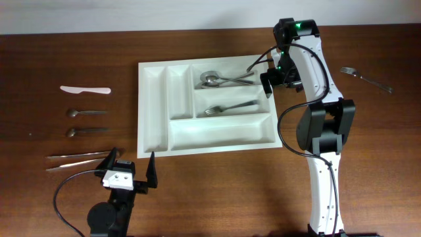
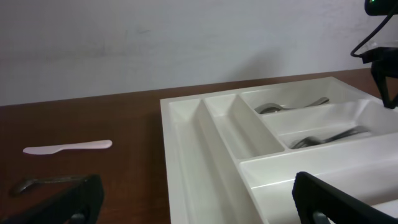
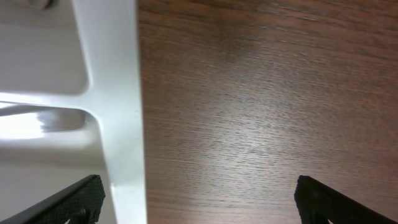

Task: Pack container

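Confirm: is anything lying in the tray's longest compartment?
No, the tray's longest compartment shows bare white; spoons and a fork lie in others.

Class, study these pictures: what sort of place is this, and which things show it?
Probably a robotics lab bench, not a home kitchen: a left arm and a right arm stand at a wooden table, with a white cutlery tray and loose cutlery laid out in a row beside it.
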You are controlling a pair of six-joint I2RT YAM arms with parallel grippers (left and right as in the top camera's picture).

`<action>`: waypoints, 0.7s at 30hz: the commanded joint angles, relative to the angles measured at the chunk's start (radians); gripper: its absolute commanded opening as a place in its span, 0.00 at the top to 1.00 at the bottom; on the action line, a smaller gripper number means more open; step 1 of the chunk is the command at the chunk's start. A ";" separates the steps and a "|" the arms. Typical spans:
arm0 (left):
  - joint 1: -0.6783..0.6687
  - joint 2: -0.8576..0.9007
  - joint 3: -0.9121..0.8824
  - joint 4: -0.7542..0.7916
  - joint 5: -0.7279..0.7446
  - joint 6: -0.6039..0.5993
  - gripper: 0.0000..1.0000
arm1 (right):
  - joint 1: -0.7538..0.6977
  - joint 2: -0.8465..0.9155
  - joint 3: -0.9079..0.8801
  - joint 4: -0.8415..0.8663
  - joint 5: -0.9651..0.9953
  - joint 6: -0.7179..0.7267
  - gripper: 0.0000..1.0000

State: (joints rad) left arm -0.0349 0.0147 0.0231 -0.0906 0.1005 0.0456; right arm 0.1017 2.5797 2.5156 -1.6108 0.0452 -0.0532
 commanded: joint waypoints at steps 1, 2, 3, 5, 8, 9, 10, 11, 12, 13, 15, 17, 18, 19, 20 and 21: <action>0.005 -0.008 -0.004 -0.003 -0.003 0.008 0.01 | 0.003 -0.034 -0.012 0.003 -0.039 -0.022 0.01; 0.005 -0.009 -0.004 -0.003 -0.004 0.008 0.01 | 0.003 -0.034 -0.012 0.005 -0.037 -0.021 0.01; 0.005 -0.009 -0.004 -0.003 -0.003 0.008 0.01 | 0.002 -0.034 -0.012 0.010 -0.034 -0.020 0.01; 0.005 -0.008 -0.004 -0.003 -0.003 0.008 0.01 | -0.001 -0.034 -0.011 0.031 -0.027 0.005 0.01; 0.005 -0.008 -0.004 -0.003 -0.004 0.008 0.01 | -0.012 -0.034 -0.006 0.062 0.051 0.108 0.01; 0.005 -0.009 -0.004 -0.003 -0.003 0.008 0.01 | -0.019 -0.034 -0.002 0.074 0.075 0.140 0.01; 0.005 -0.008 -0.004 -0.003 -0.004 0.008 0.01 | -0.026 -0.034 0.003 0.084 0.088 0.158 0.01; 0.005 -0.008 -0.004 -0.003 -0.003 0.008 0.01 | -0.035 -0.034 0.012 0.094 0.097 0.173 0.01; 0.005 -0.008 -0.004 -0.003 -0.004 0.008 0.01 | -0.044 -0.034 0.020 0.098 0.098 0.180 0.01; 0.005 -0.009 -0.004 -0.003 -0.004 0.008 0.01 | -0.055 -0.034 0.029 0.101 0.098 0.192 0.01; 0.005 -0.008 -0.004 -0.003 -0.003 0.008 0.01 | -0.084 -0.034 0.049 0.107 0.098 0.235 0.01; 0.005 -0.008 -0.004 -0.003 -0.003 0.008 0.01 | -0.117 -0.034 0.061 0.111 0.098 0.304 0.01; 0.005 -0.008 -0.004 -0.003 -0.003 0.008 0.01 | -0.139 -0.034 0.064 0.113 0.098 0.355 0.01; 0.005 -0.008 -0.004 -0.003 -0.004 0.008 0.01 | -0.166 -0.034 0.065 0.112 0.098 0.420 0.01; 0.005 -0.008 -0.004 -0.003 -0.003 0.008 0.01 | -0.190 -0.034 0.065 0.111 0.093 0.472 0.01; 0.005 -0.008 -0.004 -0.003 -0.003 0.008 0.01 | -0.221 -0.034 0.065 0.111 0.079 0.532 0.01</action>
State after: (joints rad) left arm -0.0349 0.0147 0.0231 -0.0906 0.1001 0.0456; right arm -0.0338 2.5793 2.5580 -1.4982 0.1085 0.2646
